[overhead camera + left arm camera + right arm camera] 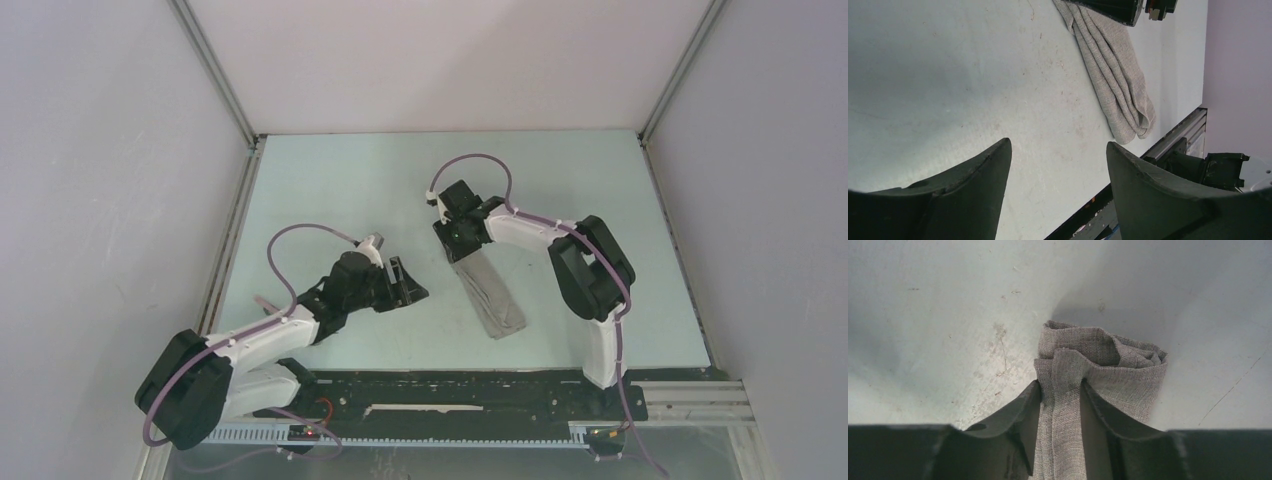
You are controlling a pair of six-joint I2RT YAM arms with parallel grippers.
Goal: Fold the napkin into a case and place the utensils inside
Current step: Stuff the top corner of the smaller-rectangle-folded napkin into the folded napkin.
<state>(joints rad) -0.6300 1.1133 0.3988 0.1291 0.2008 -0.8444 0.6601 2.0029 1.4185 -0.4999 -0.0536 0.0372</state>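
Nearest to us, the left pincer [1058, 150] hangs spread wide over the pale table [948, 75], its two dark wedge-shaped fingers [973, 185] holding nothing. The napkin [1118, 85] lies off to this pincer's right, well apart from its tips. It is a narrow, layered strip of matte light-grey weave, already close to a case in outline. Its near end is rounded and a little puffed where the folds double over. From that end its long axis slants away across the table and leans back toward the left pincer's side. At the far end the right pincer [1060, 385] is closing on the cloth, with a ridge of several layers between its fingers. Just past its tips the fabric ends in a soft, rumpled bunch of folds lying on the table. So the right arm is about to grip the cloth, while the left pincer is free and is the closer one to the loose near end. We judge the coming move turns on that slant, since anything slid in must follow the strip's length. We cannot make out the utensils in any view.
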